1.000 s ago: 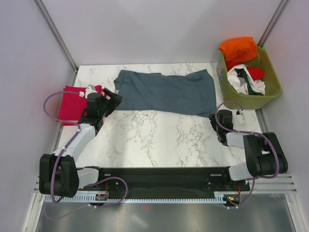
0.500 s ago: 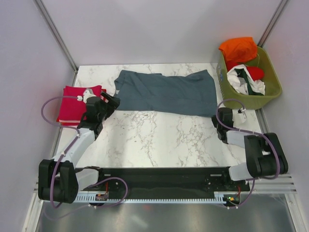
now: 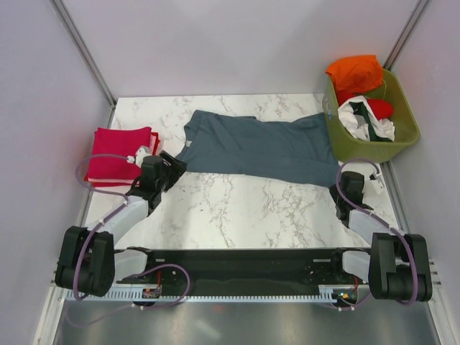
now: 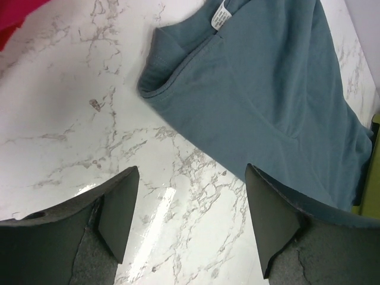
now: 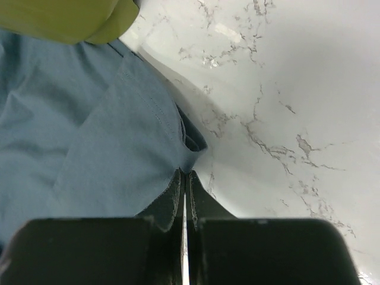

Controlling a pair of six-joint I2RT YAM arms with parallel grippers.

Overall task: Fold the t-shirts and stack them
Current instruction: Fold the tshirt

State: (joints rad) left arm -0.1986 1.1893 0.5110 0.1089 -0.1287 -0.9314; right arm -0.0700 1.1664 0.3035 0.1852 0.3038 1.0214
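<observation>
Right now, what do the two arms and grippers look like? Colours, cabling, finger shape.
The left arm and right arm match: white links between bulky black joint housings, mounted on a black base rail. A lilac cable loops at each wrist. The left gripper has flat, wedge-shaped dark grey fingers; the right gripper looks the same. No markings visible.

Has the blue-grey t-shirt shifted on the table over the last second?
Yes. The blue-grey t-shirt has slid right, toward the olive basket; its right edge now reaches the basket, a corner pinched by the shut right gripper.
</observation>
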